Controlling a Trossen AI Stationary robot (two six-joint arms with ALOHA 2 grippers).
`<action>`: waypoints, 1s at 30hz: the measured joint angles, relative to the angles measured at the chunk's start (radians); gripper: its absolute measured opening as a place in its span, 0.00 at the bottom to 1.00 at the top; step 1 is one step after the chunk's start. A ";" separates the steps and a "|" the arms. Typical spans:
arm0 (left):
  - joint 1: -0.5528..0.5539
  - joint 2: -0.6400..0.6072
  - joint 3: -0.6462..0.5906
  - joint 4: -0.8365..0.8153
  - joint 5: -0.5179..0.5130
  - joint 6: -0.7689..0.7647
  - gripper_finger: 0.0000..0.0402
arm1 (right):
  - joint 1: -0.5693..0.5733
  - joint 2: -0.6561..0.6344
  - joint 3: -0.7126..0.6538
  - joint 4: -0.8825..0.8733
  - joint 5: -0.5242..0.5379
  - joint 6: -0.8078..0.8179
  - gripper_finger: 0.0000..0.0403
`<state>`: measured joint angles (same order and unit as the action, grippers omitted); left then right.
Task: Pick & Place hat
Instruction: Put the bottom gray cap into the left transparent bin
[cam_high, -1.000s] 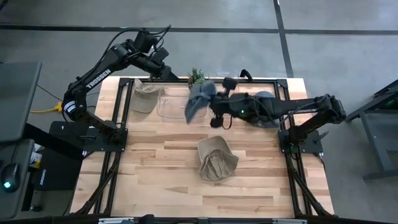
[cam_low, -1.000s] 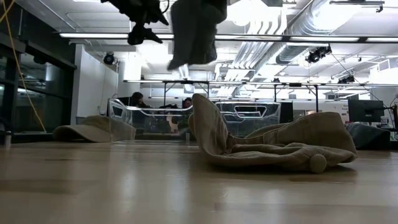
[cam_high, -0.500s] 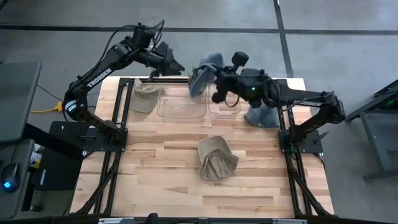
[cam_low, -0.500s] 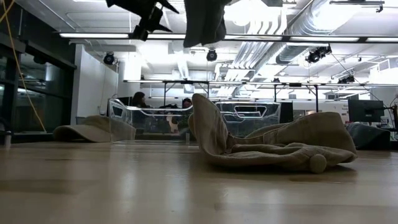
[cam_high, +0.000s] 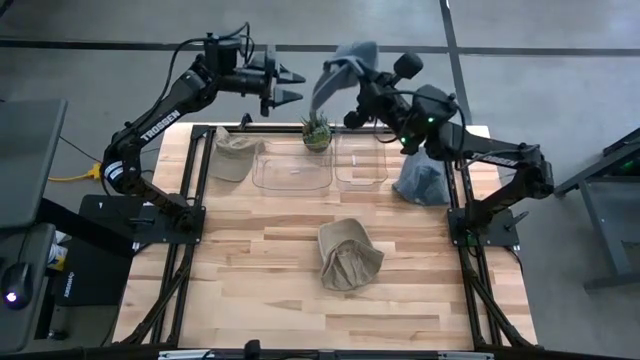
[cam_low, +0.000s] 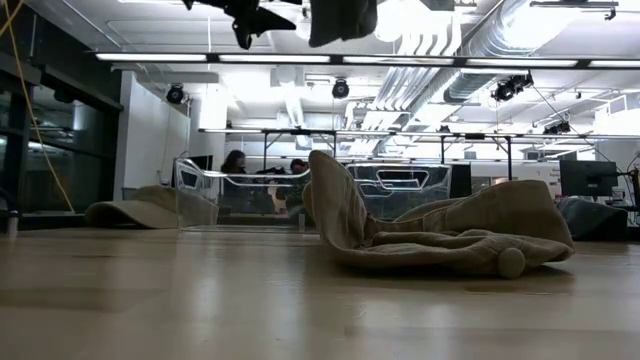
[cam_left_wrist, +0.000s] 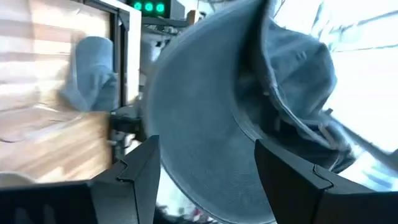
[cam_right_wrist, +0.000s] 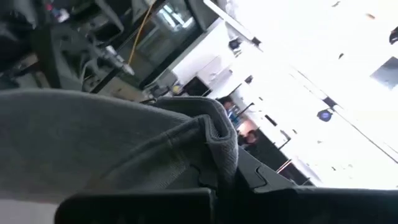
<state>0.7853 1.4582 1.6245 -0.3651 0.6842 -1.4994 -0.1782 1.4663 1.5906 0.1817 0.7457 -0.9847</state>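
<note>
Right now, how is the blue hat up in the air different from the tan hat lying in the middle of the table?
The blue hat hangs in the air, pinched by the right gripper; the tan hat lies crumpled on the wooden table, with no gripper near. The blue hat is grey-blue denim; the tan hat is khaki. The open left gripper points at the blue hat, not the tan one. Both are soft cloth hats.

Grey concrete floor (cam_high: 560, 40), strip ceiling lights (cam_low: 300, 57), exposed silver ducts (cam_low: 480, 60)

The right gripper (cam_high: 352, 68) now carries the blue-grey hat (cam_high: 340, 70) up past the desk's far edge, away from the clear bins. The left gripper (cam_high: 292, 85) has swung toward it, jaws parted, facing the hat.
</note>
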 joint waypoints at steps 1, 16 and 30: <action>0.000 0.000 0.000 0.016 -0.011 -0.027 0.55 | -0.002 0.000 0.000 0.015 -0.004 -0.011 0.00; -0.091 0.064 -0.002 0.233 -0.066 -0.234 0.55 | -0.086 0.000 0.000 0.216 -0.075 -0.093 0.00; -0.158 0.136 -0.002 0.562 -0.173 -0.394 0.55 | -0.090 -0.002 0.000 0.168 -0.063 -0.089 0.00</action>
<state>0.6276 1.5940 1.6230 0.1970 0.5117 -1.8933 -0.2680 1.4647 1.5905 0.3499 0.6825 -1.0738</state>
